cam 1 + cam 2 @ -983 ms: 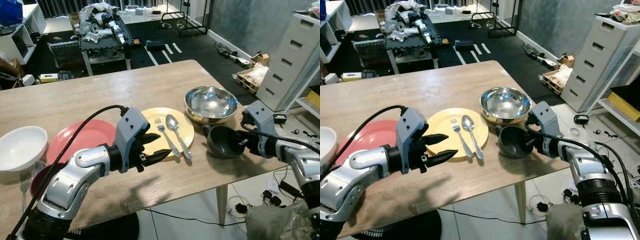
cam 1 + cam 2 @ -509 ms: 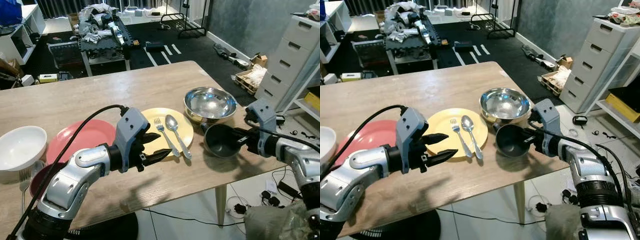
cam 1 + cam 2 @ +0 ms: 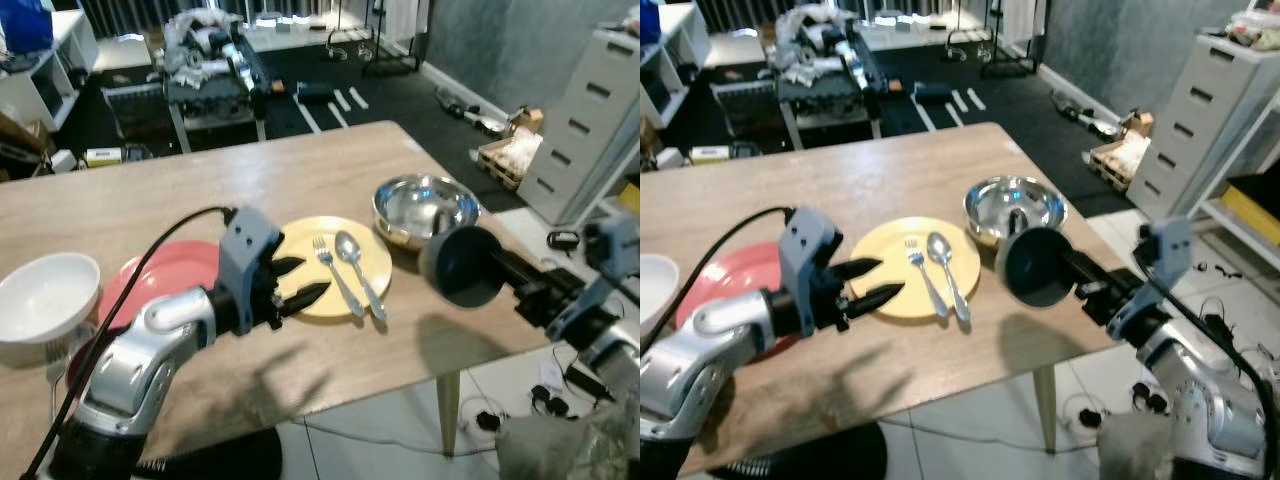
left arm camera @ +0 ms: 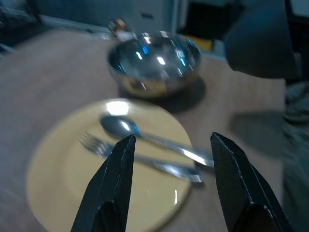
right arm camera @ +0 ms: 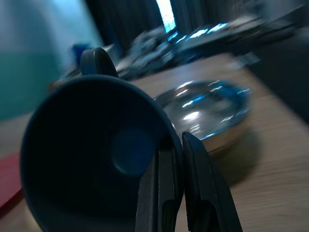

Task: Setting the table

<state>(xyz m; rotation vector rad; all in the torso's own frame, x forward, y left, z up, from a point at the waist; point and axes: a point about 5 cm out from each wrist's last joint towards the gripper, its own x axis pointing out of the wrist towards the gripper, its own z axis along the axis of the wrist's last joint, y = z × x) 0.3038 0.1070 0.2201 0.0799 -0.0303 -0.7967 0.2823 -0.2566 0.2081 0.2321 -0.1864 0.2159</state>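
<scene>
Now, right gripper [image 5: 174, 193] clamped on dark cup [image 3: 463, 265] rim, left gripper [image 3: 297, 281] spread wide over yellow plate [image 3: 300, 255]

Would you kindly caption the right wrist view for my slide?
Right gripper pinching the rim of a dark cup, held above the table near the steel bowl.

This looks like a room in a home used for robot work; a wooden table [image 3: 200, 190] holds plates and bowls; a grey chest of drawers [image 3: 590, 120] stands by the wall; a low cart [image 3: 205, 85] piled with gear sits on the dark floor [image 3: 380, 95].
</scene>
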